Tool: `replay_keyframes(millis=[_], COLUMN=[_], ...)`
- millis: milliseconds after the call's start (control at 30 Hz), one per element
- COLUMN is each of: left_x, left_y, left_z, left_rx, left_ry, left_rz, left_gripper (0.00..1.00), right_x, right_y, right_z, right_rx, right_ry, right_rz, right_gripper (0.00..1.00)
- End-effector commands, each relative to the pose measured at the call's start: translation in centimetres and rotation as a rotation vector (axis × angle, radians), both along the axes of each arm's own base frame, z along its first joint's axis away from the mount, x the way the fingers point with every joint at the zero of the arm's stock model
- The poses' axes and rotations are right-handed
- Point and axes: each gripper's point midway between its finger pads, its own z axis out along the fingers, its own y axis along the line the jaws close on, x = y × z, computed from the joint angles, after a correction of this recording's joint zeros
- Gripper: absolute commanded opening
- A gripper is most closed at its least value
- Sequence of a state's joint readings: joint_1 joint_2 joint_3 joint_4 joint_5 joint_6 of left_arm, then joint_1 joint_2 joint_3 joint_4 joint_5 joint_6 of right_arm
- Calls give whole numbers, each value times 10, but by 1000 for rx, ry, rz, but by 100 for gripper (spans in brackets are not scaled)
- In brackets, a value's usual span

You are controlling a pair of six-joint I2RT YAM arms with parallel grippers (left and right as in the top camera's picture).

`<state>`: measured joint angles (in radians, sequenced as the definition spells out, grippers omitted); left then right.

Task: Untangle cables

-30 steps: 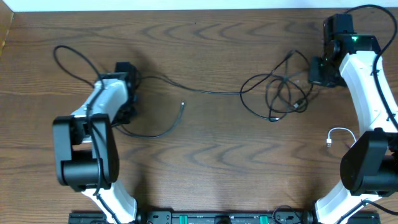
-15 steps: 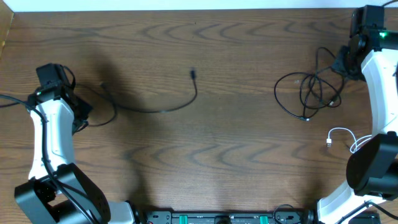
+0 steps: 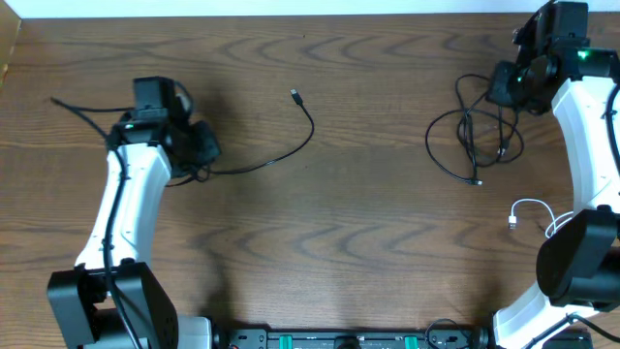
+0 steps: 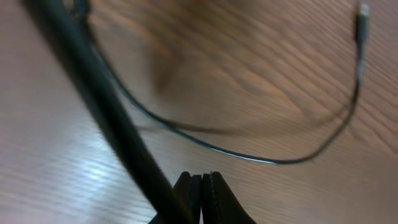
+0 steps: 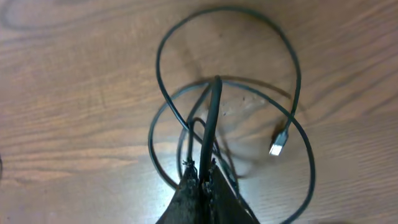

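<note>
One black cable (image 3: 312, 126) lies in a long curve on the wooden table, its plug (image 3: 293, 95) at the free end. The other end trails left past my left gripper (image 3: 201, 147), which is shut on this cable. The left wrist view shows the closed jaws (image 4: 202, 179), a blurred black strand beside them, and the curve (image 4: 273, 162) beyond. A second black cable (image 3: 429, 141) lies in overlapping loops at the right. My right gripper (image 3: 496, 89) is shut on a strand (image 5: 211, 118) of it that rises from the loops, with its silver plug (image 5: 278, 144) lying free. A white cable (image 3: 531, 203) lies near the right arm's base.
The right arm's thicker black cord (image 3: 612, 116) hangs along its white link. The table's far edge (image 3: 291, 14) meets a white wall. The rail with the arm bases (image 3: 339, 339) runs along the front.
My left arm swung back right from the far left edge, and the long cable's plug shifted slightly up and left. My right gripper moved left and the loops bunched slightly under it.
</note>
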<state>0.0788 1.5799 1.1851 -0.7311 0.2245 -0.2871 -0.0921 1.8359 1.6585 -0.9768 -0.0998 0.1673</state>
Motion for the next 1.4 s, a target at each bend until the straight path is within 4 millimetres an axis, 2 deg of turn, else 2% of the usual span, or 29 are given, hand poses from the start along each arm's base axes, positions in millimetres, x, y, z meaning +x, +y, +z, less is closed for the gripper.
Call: replay_keyframes(millis=[0, 100, 200, 267, 333, 400, 733, 800, 867, 900, 1033, 1200, 1267, 1300, 1367], left_x=[0, 0, -1, -1, -1, -1, -2, -4, -4, -4, -4, -4, -5, -5, -5], left_y=[-14, -16, -17, -17, -18, -18, -18, -18, -18, -18, -18, -23, -28, -30, -34], left_z=[4, 4, 4, 3, 3, 3, 3, 3, 2, 2, 2, 3, 4, 4, 3], left_rx=[-2, 17, 17, 16, 11, 3, -23, -23, -23, -23, -23, -56, -80, -83, -82], left_ry=[-16, -14, -13, -10, -9, -6, 10, 15, 16, 16, 16, 16, 17, 18, 19], left_rz=[-53, -62, -64, -64, -60, -39, 29, 28, 29, 29, 29, 16, 5, 2, -10], left_gripper=[8, 8, 8, 8, 8, 8, 8, 9, 22, 24, 24, 21, 20, 20, 20], right_x=[-22, -36, -48, -52, -55, -55, -46, -47, -49, -49, -50, -57, -60, -62, -65], right_y=[12, 19, 28, 30, 30, 32, 24, 24, 25, 25, 24, 29, 32, 32, 32], right_z=[-27, -61, -88, -98, -107, -113, -146, -150, -153, -154, -166, -189, -198, -203, -211], right_rx=[28, 64, 113, 117, 115, 110, -155, -157, -151, -151, -150, -125, -109, -105, -104], right_ry=[77, 123, 147, 153, 149, 145, 51, 46, 50, 52, 73, 128, 152, 163, 182], right_rz=[53, 65, 80, 82, 84, 88, 88, 89, 84, 84, 85, 98, 106, 107, 108], right_gripper=[2, 7, 37, 57, 85, 98, 99, 99, 99, 99, 99, 99, 93, 86, 61])
